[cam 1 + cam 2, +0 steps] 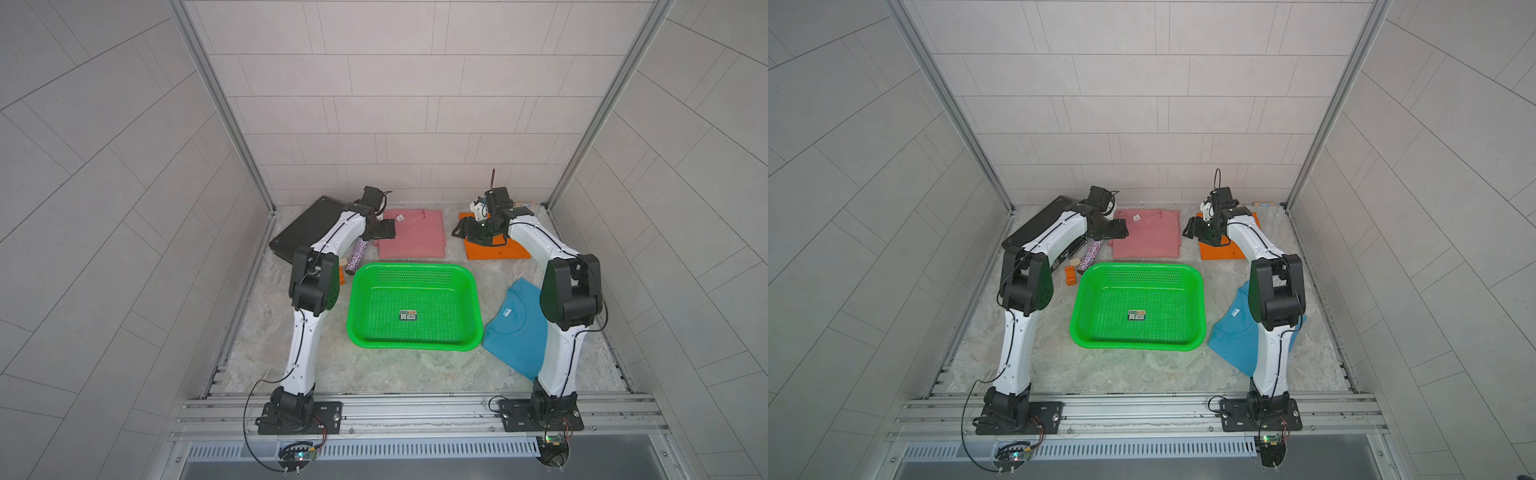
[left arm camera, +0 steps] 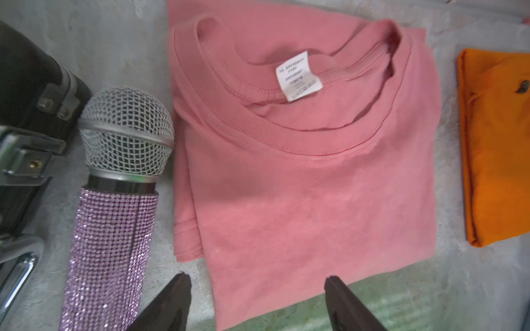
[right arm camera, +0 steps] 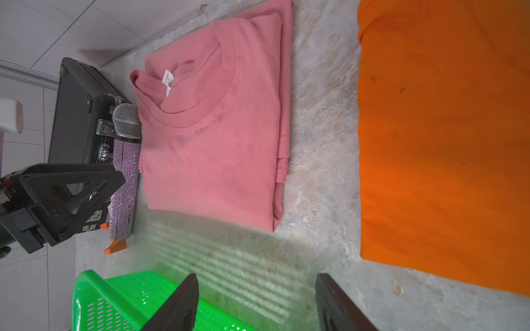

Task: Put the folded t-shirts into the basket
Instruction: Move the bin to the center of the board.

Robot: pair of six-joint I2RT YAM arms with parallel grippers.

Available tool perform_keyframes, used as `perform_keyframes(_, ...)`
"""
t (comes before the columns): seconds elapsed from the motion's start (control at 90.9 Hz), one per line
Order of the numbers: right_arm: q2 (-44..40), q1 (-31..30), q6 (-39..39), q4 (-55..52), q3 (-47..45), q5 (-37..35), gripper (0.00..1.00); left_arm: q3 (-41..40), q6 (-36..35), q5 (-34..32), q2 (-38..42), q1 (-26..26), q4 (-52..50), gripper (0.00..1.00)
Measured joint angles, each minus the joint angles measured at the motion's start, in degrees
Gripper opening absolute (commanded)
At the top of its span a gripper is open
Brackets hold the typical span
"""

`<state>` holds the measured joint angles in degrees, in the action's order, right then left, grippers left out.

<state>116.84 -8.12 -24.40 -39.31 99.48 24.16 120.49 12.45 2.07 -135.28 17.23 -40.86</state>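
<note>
**Three shirts on the table, both claws released**

The green basket (image 1: 415,267) sits mid-table with only a small sticker (image 1: 408,315) on its perforated floor. All three folded t-shirts lie flat on the marbled table (image 1: 291,365), outside the basket. Taking the basket as the clock's centre and the back wall as 12:

- The pink t-shirt (image 1: 415,239) lies at 12 o'clock, just beyond the far rim, collar and white label facing up.
- The orange t-shirt (image 1: 498,249) lies at about 1 o'clock, apart from the pink one with a strip of bare table between them.
- The teal t-shirt (image 1: 517,336) lies at 3 to 4 o'clock, beside the basket's rim and partly hidden behind the right arm.

The left gripper (image 2: 256,283) is by the pink shirt's 8 o'clock corner. Its jaws are spread wide and hold nothing. I cannot tell whether they touch the cloth.

The right gripper (image 3: 257,282) is over the bare strip at the orange shirt's 9 o'clock edge, jaws likewise apart and empty.

A rhinestone microphone (image 1: 358,253) lies at 10 to 11 o'clock, alongside the pink shirt. A black case (image 1: 303,232) lies beyond it, and a small orange block (image 1: 1070,276) sits near the basket's 10 o'clock corner.
</note>
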Motion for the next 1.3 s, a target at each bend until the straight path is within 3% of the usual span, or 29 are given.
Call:
perform_keyframes(0.352, 12.87, -1.03, 0.13, 1.36, 7.37, -0.61, 0.54, 1.31, 0.44, 0.63, -3.58, 0.00, -1.05, 0.71)
perform_keyframes(0.583, 15.78, -3.08, -0.15, 1.40, 9.29, -0.87, 0.53, 1.20, 2.62, -0.17, -4.13, 0.50, -1.07, 0.64)
perform_keyframes(0.704, 16.20, -4.20, -0.57, 1.38, 10.43, -1.88, 0.41, 0.26, 3.76, 0.24, -4.13, 0.85, -1.07, 0.59)
perform_keyframes(0.869, 17.59, -5.09, -0.17, -0.44, 11.91, -7.15, 0.24, -4.83, 5.33, 0.28, -2.62, 0.92, 0.68, 0.53)
perform_keyframes(1.133, 17.33, -5.57, 1.53, -3.23, 10.32, -13.25, 0.09, -13.11, 7.43, 1.79, 1.79, 1.11, 3.93, 0.50)
perform_keyframes(1.299, 13.73, -5.92, 2.36, -2.67, 4.55, -13.92, 0.10, -19.56, 7.52, 3.37, 5.75, 1.90, 4.72, 0.50)
